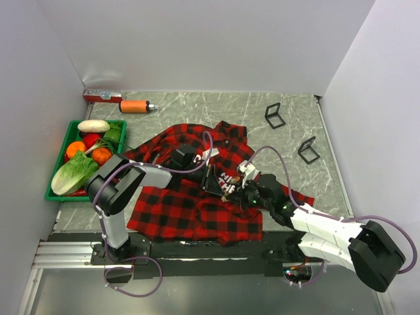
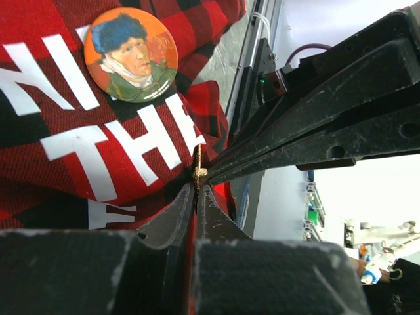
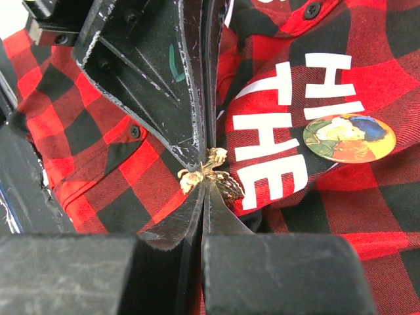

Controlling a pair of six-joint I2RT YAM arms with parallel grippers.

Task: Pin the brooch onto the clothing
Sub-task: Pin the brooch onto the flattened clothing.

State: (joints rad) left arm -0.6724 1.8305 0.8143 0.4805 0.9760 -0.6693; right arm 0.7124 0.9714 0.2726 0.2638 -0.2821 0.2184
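Observation:
The red-and-black plaid clothing (image 1: 190,210) lies spread on the table, its white lettering (image 2: 125,141) bunched up between my two grippers. A small gold brooch (image 3: 211,169) sits at the lower edge of that lettering. In the left wrist view the brooch (image 2: 198,172) shows edge-on. My left gripper (image 2: 196,188) is shut with its tips on the brooch. My right gripper (image 3: 205,182) comes from the opposite side, also shut on it. The two grippers meet tip to tip over the shirt's chest (image 1: 228,187). A round portrait badge (image 3: 349,138) sits on the shirt near the lettering.
A green crate (image 1: 65,199) of vegetables stands at the left. An orange bottle (image 1: 134,106) and a red box (image 1: 102,96) lie at the back left. Two black wire stands (image 1: 275,115) (image 1: 308,149) sit at the back right. White walls enclose the table.

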